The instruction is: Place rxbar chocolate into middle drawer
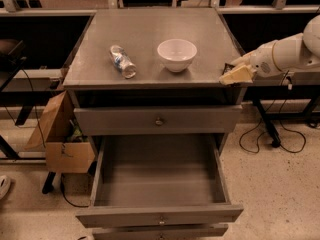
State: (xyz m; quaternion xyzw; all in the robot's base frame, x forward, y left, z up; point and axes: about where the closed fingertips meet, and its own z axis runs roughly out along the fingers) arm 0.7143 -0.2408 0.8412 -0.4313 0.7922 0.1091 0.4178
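Observation:
My gripper point(234, 74) is at the right front corner of the cabinet top, just over its edge, on the white arm point(285, 54) coming in from the right. A small dark sliver, the rxbar chocolate point(228, 67), shows at the fingertips, and the gripper looks shut on it. The middle drawer point(159, 215) is pulled wide open below and to the left of the gripper. Its grey tray holds nothing.
A white bowl point(176, 54) and a clear plastic bottle point(122, 61) lying on its side sit on the cabinet top point(150, 29). The top drawer point(159, 120) is partly open. A cardboard box point(60, 141) stands at the left, and cables point(270, 139) lie on the floor at the right.

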